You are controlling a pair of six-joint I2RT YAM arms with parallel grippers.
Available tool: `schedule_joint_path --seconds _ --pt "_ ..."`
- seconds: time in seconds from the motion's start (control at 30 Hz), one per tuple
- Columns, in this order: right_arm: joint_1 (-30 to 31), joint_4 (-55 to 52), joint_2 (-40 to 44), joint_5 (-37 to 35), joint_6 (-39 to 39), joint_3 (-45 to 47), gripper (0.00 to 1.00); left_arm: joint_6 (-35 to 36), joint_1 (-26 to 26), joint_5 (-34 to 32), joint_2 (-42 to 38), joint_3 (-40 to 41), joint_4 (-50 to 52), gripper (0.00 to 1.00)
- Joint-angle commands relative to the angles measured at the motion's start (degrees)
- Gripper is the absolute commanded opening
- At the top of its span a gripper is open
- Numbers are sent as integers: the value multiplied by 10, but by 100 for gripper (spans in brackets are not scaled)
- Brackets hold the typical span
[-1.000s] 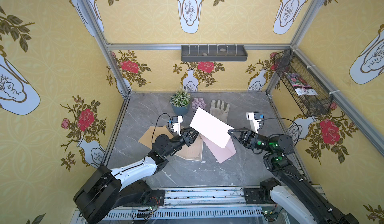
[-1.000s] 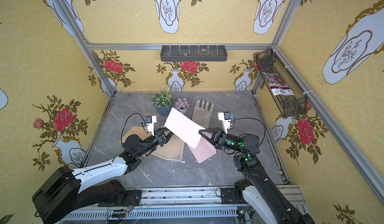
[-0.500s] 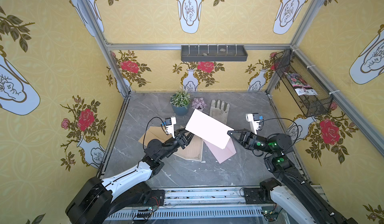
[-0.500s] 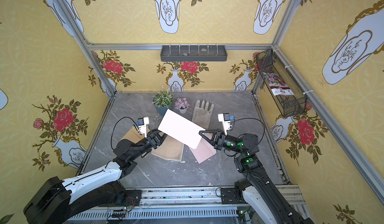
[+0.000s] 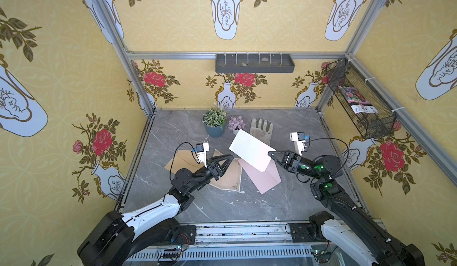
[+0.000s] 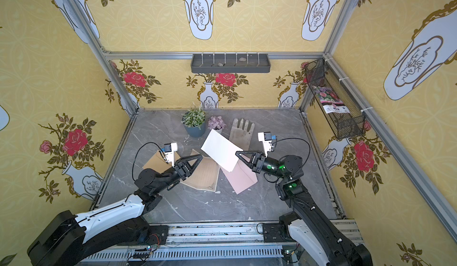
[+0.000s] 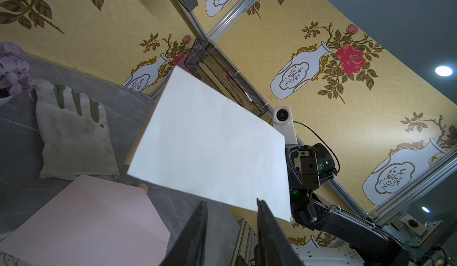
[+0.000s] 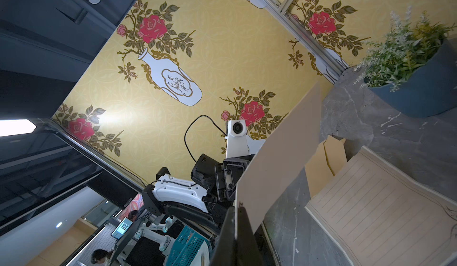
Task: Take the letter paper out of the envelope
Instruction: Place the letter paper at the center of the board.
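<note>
White sheet (image 5: 250, 151) in right pincer (image 5: 269, 154)

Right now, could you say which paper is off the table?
The white sheet, pinched by the right gripper; the pink sheet, lined sheet and brown envelope lie flat.

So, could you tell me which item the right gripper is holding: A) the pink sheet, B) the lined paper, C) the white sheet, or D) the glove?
C: the right gripper is shut on the edge of the white sheet, holding it up above the table.
</note>
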State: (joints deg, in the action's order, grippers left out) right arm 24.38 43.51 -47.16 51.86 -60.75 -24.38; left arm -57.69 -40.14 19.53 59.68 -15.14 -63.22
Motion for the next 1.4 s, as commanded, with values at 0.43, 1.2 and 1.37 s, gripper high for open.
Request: schedule_joint_path --seconds 0.43,1.2,1.37 --pt "13 -301 44 -38 162 -80 0 6 1 4 38 -23 52 41" --pt "-329 -109 25 128 26 141 0 8 0 -5 33 -6 58 42" --pt "-232 -308 106 55 112 80 0 12 0 -2 55 -16 59 42"
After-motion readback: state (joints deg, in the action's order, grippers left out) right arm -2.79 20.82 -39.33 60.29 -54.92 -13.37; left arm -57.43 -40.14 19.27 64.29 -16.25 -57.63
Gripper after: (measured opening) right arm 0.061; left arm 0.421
